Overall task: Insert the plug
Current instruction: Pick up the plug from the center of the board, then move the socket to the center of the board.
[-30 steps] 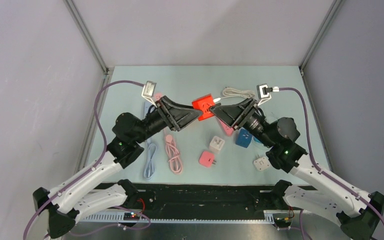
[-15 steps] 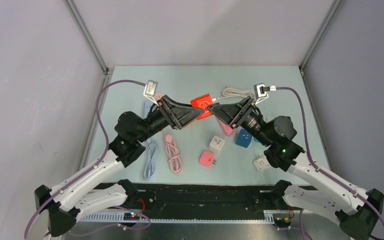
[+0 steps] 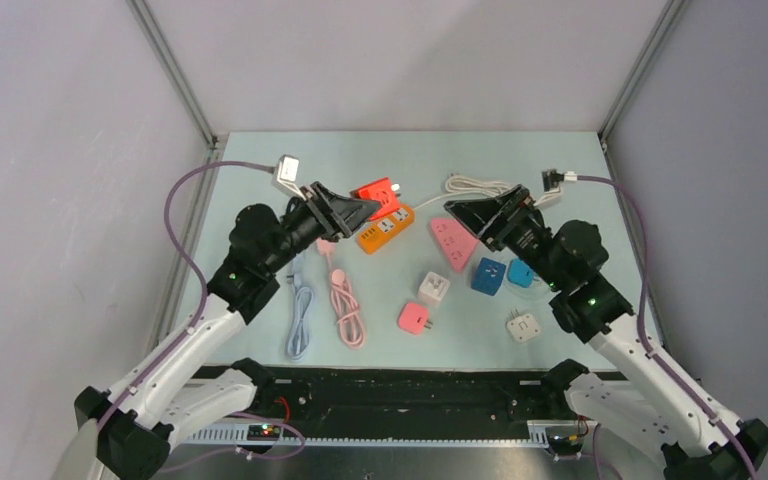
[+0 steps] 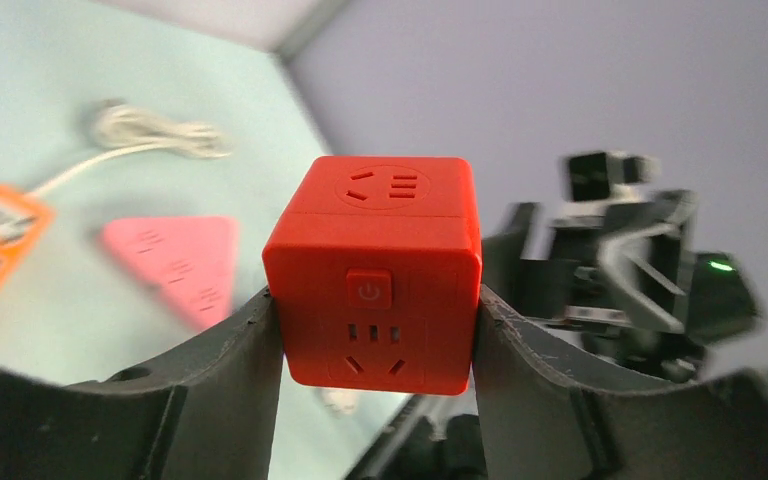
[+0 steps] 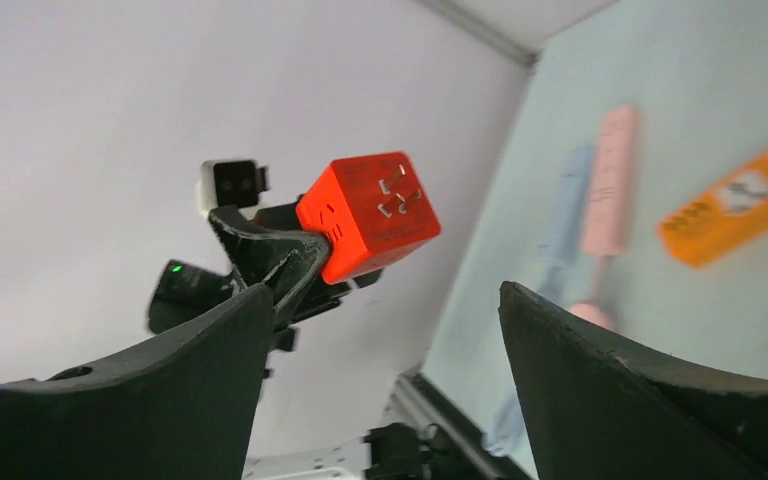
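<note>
Red socket cube (image 4: 373,270) clamped in left pincer (image 4: 375,305), held above counter (image 3: 520,150); right pincer (image 5: 382,292) spread wide, empty, well apart from cube; white cable (image 3: 475,185) lies on counter.

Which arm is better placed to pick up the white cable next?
Right. The right claw is open and empty, and the white cable lies on the counter, well below it. The left claw is shut on the red socket cube, so it is occupied.
</note>
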You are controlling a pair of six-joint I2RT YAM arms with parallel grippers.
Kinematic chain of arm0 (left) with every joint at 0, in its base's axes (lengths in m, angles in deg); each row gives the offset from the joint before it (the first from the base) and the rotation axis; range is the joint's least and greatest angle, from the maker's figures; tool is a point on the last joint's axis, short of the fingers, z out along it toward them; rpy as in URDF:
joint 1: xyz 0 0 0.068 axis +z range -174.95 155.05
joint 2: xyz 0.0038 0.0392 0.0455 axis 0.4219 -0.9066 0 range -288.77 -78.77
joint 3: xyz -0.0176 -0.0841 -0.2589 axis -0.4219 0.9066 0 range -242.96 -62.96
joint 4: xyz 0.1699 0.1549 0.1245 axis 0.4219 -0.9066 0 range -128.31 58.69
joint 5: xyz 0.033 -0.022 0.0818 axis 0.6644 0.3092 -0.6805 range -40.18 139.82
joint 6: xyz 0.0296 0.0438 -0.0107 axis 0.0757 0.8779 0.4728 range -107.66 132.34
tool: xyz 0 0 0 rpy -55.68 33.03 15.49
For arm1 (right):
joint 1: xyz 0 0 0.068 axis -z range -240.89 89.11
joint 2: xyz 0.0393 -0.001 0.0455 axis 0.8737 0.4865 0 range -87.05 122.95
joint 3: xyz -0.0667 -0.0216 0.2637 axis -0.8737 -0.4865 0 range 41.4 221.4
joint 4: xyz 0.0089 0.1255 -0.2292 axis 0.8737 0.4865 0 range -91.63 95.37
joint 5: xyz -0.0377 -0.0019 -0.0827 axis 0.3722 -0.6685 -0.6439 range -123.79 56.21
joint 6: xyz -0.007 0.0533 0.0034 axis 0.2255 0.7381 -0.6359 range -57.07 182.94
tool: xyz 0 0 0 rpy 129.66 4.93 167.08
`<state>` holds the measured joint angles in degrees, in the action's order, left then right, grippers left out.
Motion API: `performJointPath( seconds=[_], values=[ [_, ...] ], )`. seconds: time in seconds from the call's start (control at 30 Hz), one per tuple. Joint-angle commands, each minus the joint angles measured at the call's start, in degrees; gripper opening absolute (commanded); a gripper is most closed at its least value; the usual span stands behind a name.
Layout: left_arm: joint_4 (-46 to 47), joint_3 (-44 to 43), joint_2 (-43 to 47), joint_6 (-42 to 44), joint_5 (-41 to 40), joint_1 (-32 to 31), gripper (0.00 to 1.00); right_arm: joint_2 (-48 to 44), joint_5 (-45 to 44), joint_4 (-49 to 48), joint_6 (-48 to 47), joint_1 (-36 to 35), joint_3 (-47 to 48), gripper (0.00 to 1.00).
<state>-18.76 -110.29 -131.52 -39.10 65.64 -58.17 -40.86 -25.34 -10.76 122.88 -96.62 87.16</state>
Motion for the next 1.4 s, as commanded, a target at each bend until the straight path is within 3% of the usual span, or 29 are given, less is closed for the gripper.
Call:
performJointPath(
  seconds=[0.0,0.1,0.23,0.3,0.43,0.53,0.67,0.8,1.2,1.37],
  values=[
    [-16.61,-1.5,1.44,9.62,-9.83,3.81,0.0,-0.54,0.24,13.31,-5.46,6.49,0.87,0.85],
    [-22.34,-2.13,0.27,11.41,-10.6,6.15,0.0,5.44,1.74,17.96,-7.99,10.88,2.72,0.81],
    [-24.0,-2.77,-2.16,11.12,-5.52,9.79,0.0,22.29,-0.52,21.56,-14.1,10.22,9.59,0.76],
    [-24.25,-3.32,-3.51,11.76,-1.55,11.39,0.0,29.44,-2.7,22.86,-16.32,9.3,16.12,0.74],
    [-24.37,-4.9,-5.77,15.92,14.0,13.24,0.0,42.27,-7.34,23.34,-19.12,8.31,25.22,0.73],
    [-24.32,-5.22,-5.66,17.35,18.99,13.42,0.0,50.11,-11.4,24.04,-20.24,8.16,31.58,0.71],
    [-24.63,-3.92,-4.1,17.7,17.58,13.46,0.0,64.37,-13.9,27.92,-21.11,7.91,42.42,0.63],
    [-25.28,-3.21,-4.06,17.18,15.62,13.45,0.0,72.81,-15.8,30.52,-20.72,6.95,51.32,0.55],
    [-26.8,-3.2,-5.47,16.88,9.08,13.54,0.0,86.65,-26.6,38.47,-17.06,4.75,67.24,0.44],
    [-27.98,-3.59,-5.44,19.07,8.63,13.7,0.0,86.88,-29.85,40.52,-12.8,3.89,64.03,0.39]
  ],
)
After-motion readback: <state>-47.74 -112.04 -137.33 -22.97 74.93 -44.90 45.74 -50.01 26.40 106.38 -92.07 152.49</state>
